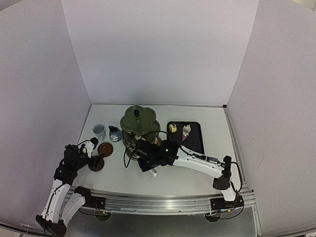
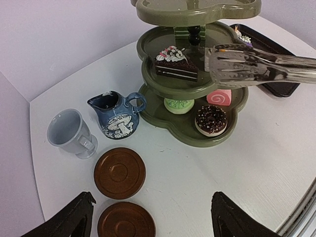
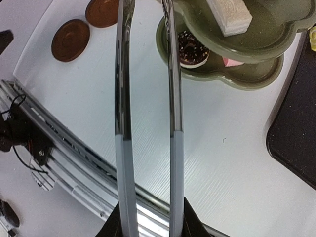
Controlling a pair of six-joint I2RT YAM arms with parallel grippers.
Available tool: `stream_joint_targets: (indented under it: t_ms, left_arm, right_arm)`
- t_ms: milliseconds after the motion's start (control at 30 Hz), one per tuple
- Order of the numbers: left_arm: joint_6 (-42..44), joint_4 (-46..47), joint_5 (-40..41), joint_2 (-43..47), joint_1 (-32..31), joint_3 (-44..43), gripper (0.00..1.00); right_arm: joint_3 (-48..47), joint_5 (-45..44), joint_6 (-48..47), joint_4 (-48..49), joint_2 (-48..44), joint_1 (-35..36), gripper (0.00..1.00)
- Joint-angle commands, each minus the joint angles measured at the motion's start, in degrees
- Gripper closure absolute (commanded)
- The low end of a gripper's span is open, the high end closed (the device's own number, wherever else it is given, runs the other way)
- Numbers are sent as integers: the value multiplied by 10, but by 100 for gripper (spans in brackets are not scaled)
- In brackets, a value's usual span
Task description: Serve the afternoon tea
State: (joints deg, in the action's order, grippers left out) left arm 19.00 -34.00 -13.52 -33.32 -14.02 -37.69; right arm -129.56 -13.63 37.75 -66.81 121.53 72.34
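Observation:
The dark green three-tier stand (image 1: 139, 121) stands mid-table. In the left wrist view the stand (image 2: 163, 44) holds a chocolate cake slice (image 2: 174, 63) on its middle tier. On the bottom tier are a green pastry (image 2: 178, 104), a pink roll (image 2: 218, 97) and a chocolate donut (image 2: 211, 119). Left of it stand the pale blue cup (image 2: 69, 132), the dark blue jug (image 2: 116, 114) and two brown saucers (image 2: 119, 173) (image 2: 126, 220). My left gripper (image 2: 152, 207) is open and empty above the near saucer. My right gripper (image 3: 148, 224) is shut on the metal tongs (image 3: 121, 98), whose tips (image 2: 219, 61) are beside the cake slice.
A black tray (image 1: 195, 140) right of the stand holds two small pastries (image 1: 173, 128) (image 1: 186, 130). White walls close off the left, back and right. A metal rail (image 3: 74, 163) runs along the near table edge.

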Motion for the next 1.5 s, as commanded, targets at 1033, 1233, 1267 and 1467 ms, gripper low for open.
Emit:
stream_joint_targets:
  t_ms: [1033, 1233, 1267, 1467]
  left_arm:
    - [-3, 10, -11, -24, 5, -1, 18]
    - [-2, 9, -10, -24, 6, -2, 18]
    - [-2, 9, -10, -24, 6, -2, 18]
    - [-2, 10, -12, -24, 6, -1, 18]
  right_arm:
    - [379, -85, 109, -83, -294, -170, 70]
    - [403, -42, 70, 18, -234, -232, 69]
    - [404, -38, 68, 26, -225, -237, 69]
    - [421, -13, 65, 63, -185, -259, 68]
